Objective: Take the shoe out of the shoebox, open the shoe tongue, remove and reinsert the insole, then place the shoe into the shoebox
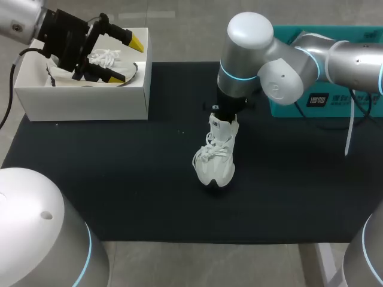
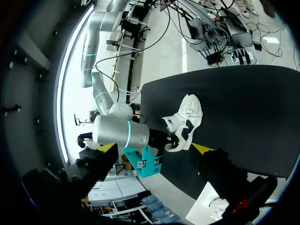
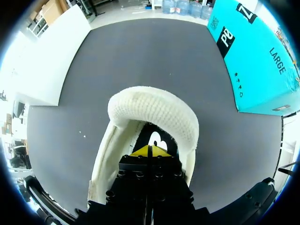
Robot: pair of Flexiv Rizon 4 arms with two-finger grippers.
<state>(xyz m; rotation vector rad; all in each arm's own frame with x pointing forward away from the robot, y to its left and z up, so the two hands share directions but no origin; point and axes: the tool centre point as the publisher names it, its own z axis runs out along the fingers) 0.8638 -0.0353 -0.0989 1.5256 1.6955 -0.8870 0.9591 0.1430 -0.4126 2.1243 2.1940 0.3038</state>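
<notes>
A white shoe (image 1: 216,156) stands on the black mat (image 1: 119,179) near the middle, toe toward me and opening turned up. My right gripper (image 1: 222,113) comes down into that opening. In the right wrist view its tips (image 3: 149,151) are shut together over the dark insole (image 3: 154,138), with the padded white collar (image 3: 154,108) just ahead; I cannot see whether anything thin is pinched. A white shoebox (image 1: 84,101) sits at the back left with a second white shoe (image 1: 102,60) in it. My left gripper (image 1: 128,60) hangs open above the box, holding nothing.
A teal box (image 1: 335,101) stands at the back right, close behind my right arm. The mat reaches nearly to the table's front edge. From the left wrist, the shoe (image 2: 185,122) and the right arm (image 2: 122,133) lie ahead of the open fingers (image 2: 110,147).
</notes>
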